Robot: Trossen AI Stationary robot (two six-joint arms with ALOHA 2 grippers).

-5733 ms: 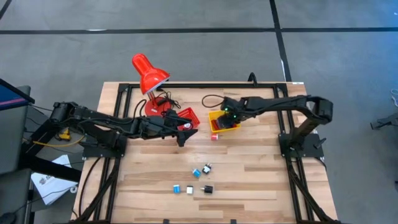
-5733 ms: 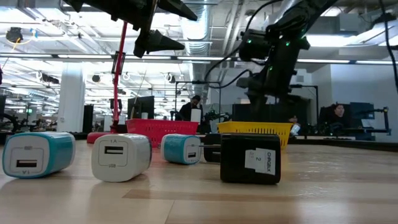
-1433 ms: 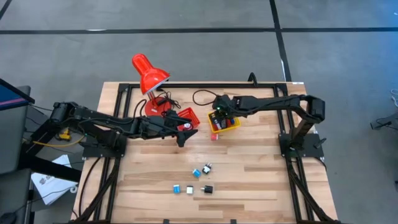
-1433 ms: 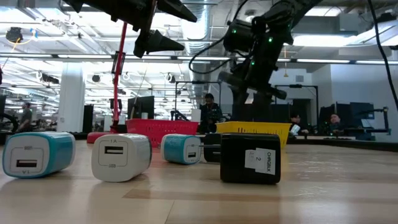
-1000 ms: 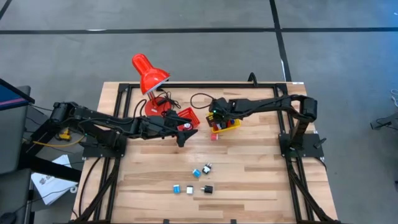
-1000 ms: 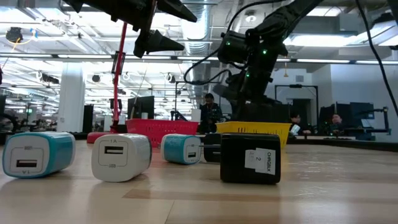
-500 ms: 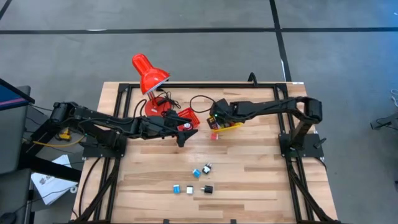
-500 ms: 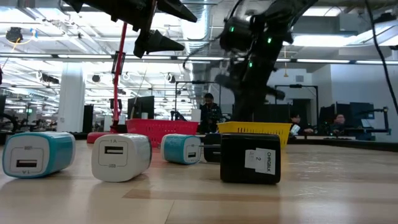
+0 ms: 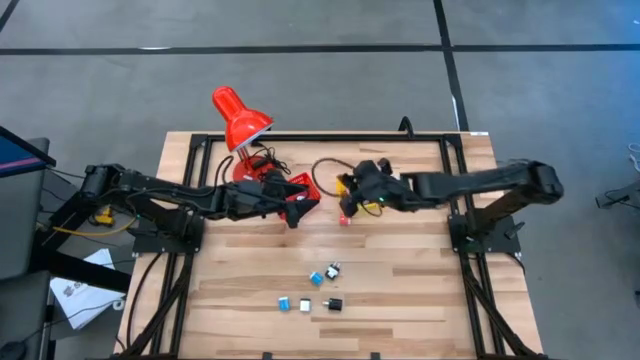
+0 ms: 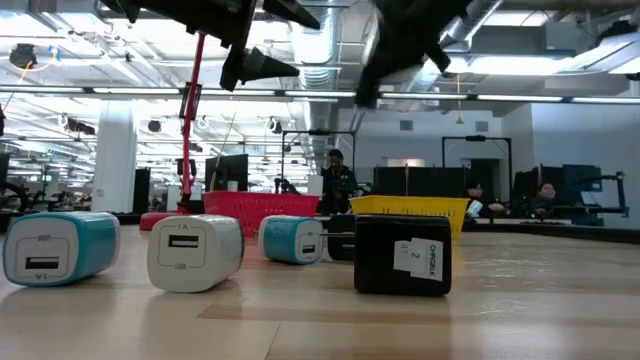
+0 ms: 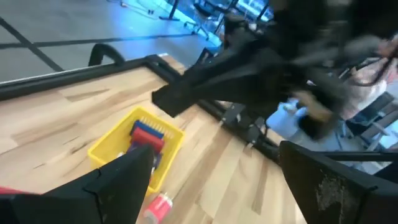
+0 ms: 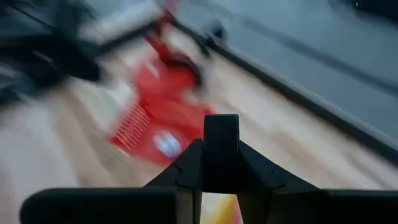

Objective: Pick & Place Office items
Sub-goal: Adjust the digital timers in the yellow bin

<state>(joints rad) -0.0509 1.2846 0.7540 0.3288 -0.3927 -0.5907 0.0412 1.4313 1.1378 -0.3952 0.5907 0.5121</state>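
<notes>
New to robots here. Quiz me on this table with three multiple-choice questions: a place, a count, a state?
1. Where does the red desk lamp stand?
A) on the table, near the red basket
B) among the chargers
C) on the floor
2. How many small chargers lie in the loose cluster?
A) two
B) five
C) nine
3. The left gripper is:
A) open
B) shut on the lamp
C) shut on a charger

Answers: A, its base sits on the wood beside that basket; B, the high view shows five; A, its fingers stand wide apart with nothing between them.
</notes>
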